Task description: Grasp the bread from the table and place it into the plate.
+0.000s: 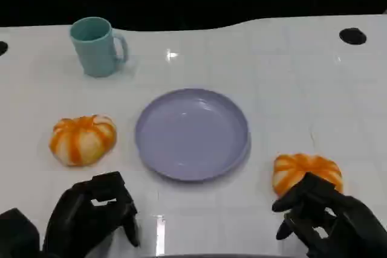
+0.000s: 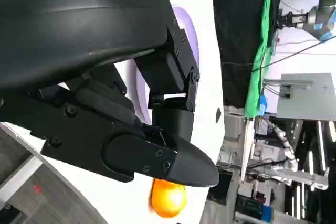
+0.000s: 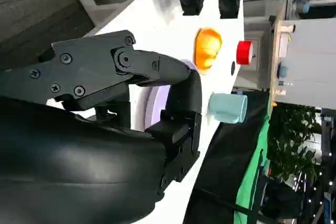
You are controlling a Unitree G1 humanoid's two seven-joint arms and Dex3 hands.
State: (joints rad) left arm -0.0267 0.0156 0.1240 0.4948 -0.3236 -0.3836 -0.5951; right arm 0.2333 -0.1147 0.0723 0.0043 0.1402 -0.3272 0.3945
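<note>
1. Head view: a white table (image 1: 284, 89) carries a lavender plate (image 1: 192, 134) at its centre, nothing lying in it.
2. Two orange-and-white striped bread rolls lie on the table, one on each side of the plate. The left bread (image 1: 83, 139) sits apart from the plate rim with bare table between them; the right bread (image 1: 307, 172) lies near the plate's lower right rim, not touching it.
3. A teal mug (image 1: 95, 46) stands upright near the far left edge of the table, well apart from the plate.
4. The left hand (image 1: 91, 212) hovers at the near edge, below the left bread and apart from it; its fingers curl downward and hold nothing.
5. The right hand (image 1: 326, 219) sits just beside the right bread, fingertips at its near side; whether they touch it cannot be told, and nothing is clamped.
6. Right wrist view: the plate (image 3: 157, 100), one bread (image 3: 208, 49) and the mug (image 3: 228, 107) appear beyond the black fingers (image 3: 152, 69).
7. Left wrist view: a bread (image 2: 168, 198) shows past the fingertips (image 2: 194, 166), apart from them.
</note>
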